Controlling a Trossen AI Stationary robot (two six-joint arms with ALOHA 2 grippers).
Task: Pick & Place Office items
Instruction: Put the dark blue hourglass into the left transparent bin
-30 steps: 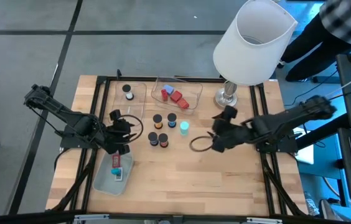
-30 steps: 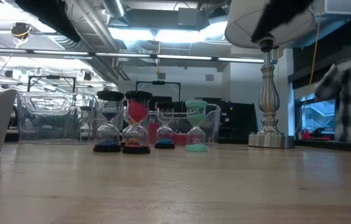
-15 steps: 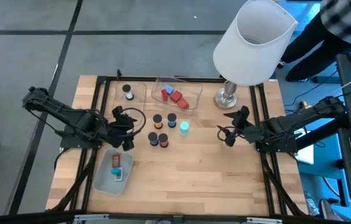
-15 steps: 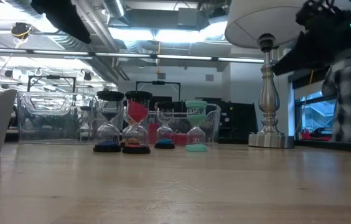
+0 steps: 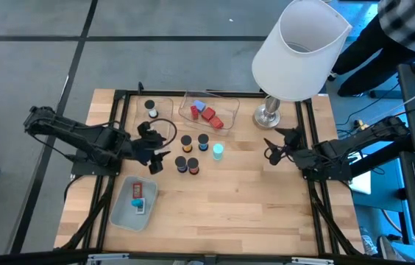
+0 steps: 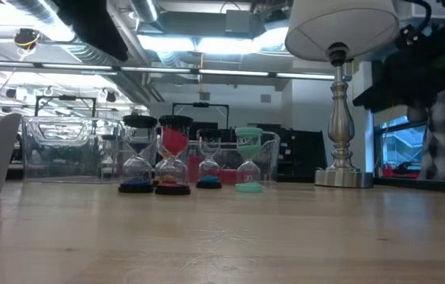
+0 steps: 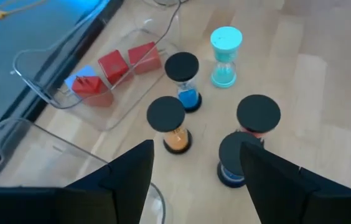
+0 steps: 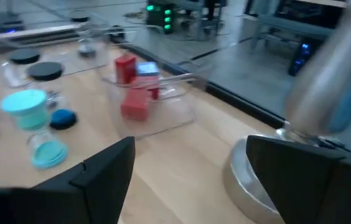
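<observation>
Hourglasses (image 5: 193, 152), light, top-heavy and probably fragile, stand mid-desk; you should grip one by its narrow waist. Left claw (image 5: 156, 152) hovers beside them, half-open, empty. Right claw (image 5: 275, 147) waits near the lamp base (image 5: 268, 115), wide, empty.

The high view looks straight down on the whole light wooden table (image 5: 229, 199). The low view sits at tabletop height, facing level across toward twelve o'clock. Each wrist view looks closely forward from its arm. All four share the teal-capped hourglass (image 5: 218, 152) (image 6: 248, 162) (image 7: 225, 55) (image 8: 35, 127) at centre.
</observation>
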